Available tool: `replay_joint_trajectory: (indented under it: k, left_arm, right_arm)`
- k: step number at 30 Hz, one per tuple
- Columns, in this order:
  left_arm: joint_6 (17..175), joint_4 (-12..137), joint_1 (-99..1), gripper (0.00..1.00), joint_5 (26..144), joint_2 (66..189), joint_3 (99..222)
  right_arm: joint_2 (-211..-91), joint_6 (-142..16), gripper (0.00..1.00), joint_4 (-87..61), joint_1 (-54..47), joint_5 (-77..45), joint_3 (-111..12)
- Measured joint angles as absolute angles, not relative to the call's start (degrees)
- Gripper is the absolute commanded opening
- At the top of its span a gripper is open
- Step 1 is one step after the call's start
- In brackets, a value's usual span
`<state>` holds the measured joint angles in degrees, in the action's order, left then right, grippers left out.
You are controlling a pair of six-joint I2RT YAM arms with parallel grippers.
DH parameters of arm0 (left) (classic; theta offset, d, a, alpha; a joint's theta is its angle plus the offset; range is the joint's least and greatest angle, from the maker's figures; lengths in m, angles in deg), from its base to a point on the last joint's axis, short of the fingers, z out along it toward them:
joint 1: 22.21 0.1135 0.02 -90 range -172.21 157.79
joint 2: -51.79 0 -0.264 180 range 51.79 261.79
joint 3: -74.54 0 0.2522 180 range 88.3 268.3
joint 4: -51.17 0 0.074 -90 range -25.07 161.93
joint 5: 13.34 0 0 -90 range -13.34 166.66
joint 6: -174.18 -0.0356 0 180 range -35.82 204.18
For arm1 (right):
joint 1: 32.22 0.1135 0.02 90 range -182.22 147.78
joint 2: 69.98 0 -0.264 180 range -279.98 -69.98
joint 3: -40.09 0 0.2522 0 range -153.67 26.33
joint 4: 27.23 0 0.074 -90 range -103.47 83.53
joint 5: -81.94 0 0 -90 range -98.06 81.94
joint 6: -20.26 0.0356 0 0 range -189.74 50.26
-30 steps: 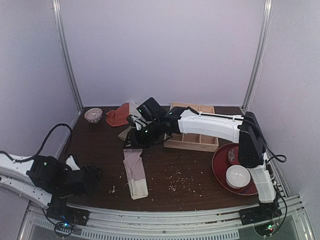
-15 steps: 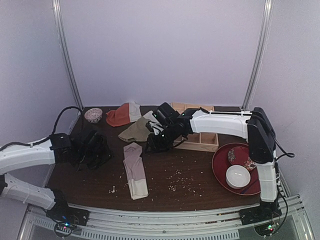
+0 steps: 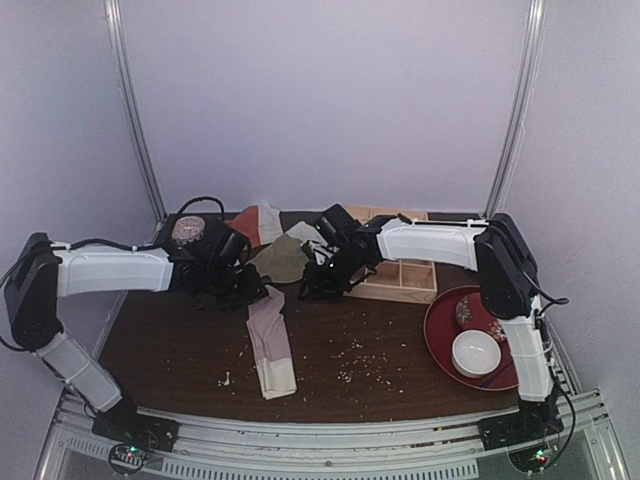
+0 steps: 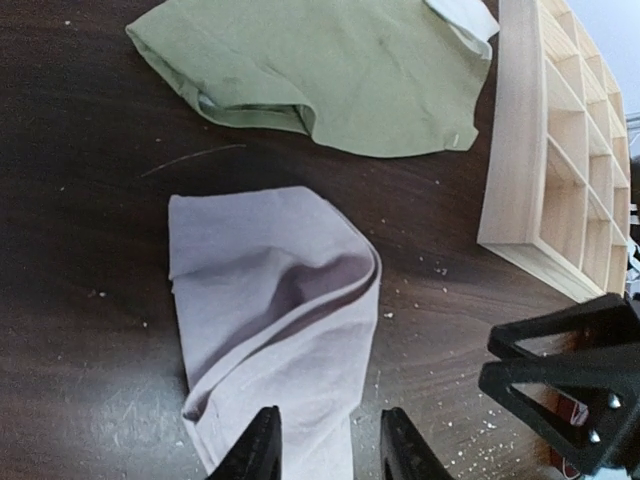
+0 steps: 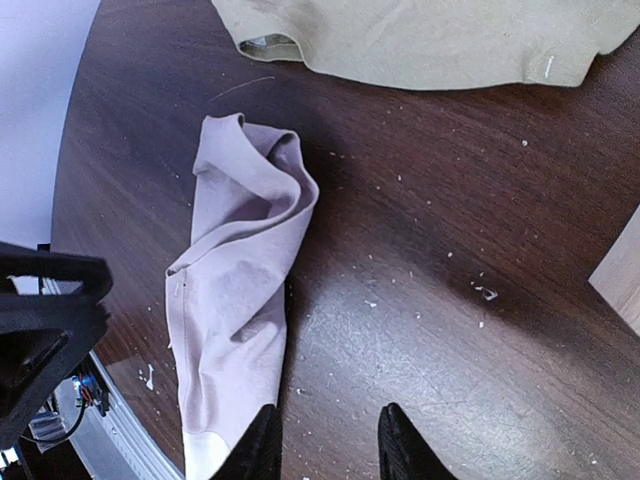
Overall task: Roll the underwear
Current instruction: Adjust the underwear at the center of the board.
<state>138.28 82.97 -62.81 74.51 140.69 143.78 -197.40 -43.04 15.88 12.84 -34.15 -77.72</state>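
The underwear (image 3: 270, 345) is a mauve-pink strip folded lengthwise on the dark table, its white waistband (image 3: 278, 380) at the near end. Its far end is loosely folded over (image 4: 270, 300). My left gripper (image 3: 252, 290) hangs over that far end, and its jaws (image 4: 325, 448) stand open with the cloth under and between the fingers. My right gripper (image 3: 312, 287) hovers just right of the underwear (image 5: 235, 290). It is open (image 5: 325, 445) over bare table, holding nothing. Each wrist view shows the other gripper's black fingers at its edge.
An olive-green cloth (image 3: 280, 258) lies just beyond the underwear, with an orange-red and white cloth (image 3: 245, 228) behind it. A wooden compartment box (image 3: 400, 275) sits at the right, near a red tray (image 3: 445, 325) that holds a white bowl (image 3: 476, 352). A small patterned bowl (image 3: 187, 229) stands at the far left. Crumbs (image 3: 360, 360) dot the table.
My left arm swung from the near left corner up to the underwear's far end, its jaws narrowing. My right gripper moved right, off the cloth's far end.
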Motion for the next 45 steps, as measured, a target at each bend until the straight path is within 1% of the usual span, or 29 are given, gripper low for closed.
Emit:
replay_joint_trajectory:
  k: [5, 7, 10, 14, 20, 26, 29, 31, 36, 38, 42, 45]
  left_arm:
    - [135.44, 81.14, -61.34, 0.29, 76.78, 148.52, 147.35]
    - [134.44, 80.77, -61.23, 0.24, 77.26, 151.34, 149.36]
    - [133.35, 80.00, -61.04, 0.21, 78.07, 154.88, 151.94]
    - [132.78, 80.00, -60.47, 0.12, 77.94, 158.31, 154.17]
    - [131.99, 83.17, -59.68, 0.05, 75.30, 162.24, 157.93]
    - [132.08, 85.40, -59.22, 0.02, 72.59, 165.70, 160.61]
    - [131.95, 86.14, -58.92, 0.03, 71.47, 166.57, 162.06]
    - [131.71, 86.38, -58.76, 0.08, 71.14, 166.42, 162.08]
    - [130.39, 88.07, -58.57, 0.13, 71.21, 162.07, 161.77]
    - [130.00, 88.31, -58.57, 0.11, 71.62, 158.72, 161.73]
    - [130.18, 87.89, -58.57, 0.11, 72.43, 152.78, 160.61]
    - [130.42, 87.78, -58.57, 0.12, 72.72, 149.52, 158.49]
  right_arm:
    - [-195.63, -43.06, 0.32, 14.52, 12.73, -34.48, -72.89]
    - [-194.71, -43.32, 0.31, 14.59, 12.73, -34.50, -70.71]
    - [-192.22, -44.31, 0.30, 14.61, 12.78, -34.61, -66.93]
    - [-189.03, -45.88, 0.30, 14.65, 13.19, -34.59, -63.80]
    - [-186.40, -47.30, 0.30, 14.68, 13.85, -33.93, -61.94]
    - [-186.36, -48.61, 0.30, 15.31, 15.11, -33.25, -61.44]
    - [-186.34, -49.29, 0.30, 15.59, 15.79, -33.08, -61.35]
    - [-186.29, -49.71, 0.29, 15.59, 16.03, -32.93, -61.35]
    - [-186.23, -49.88, 0.25, 14.98, 16.40, -33.47, -61.14]
    - [-186.23, -50.01, 0.21, 14.54, 16.69, -33.98, -61.05]
    - [-186.23, -50.56, 0.10, 13.43, 17.45, -35.35, -61.11]
    - [-186.40, -50.97, 0.07, 12.62, 18.85, -36.60, -61.53]
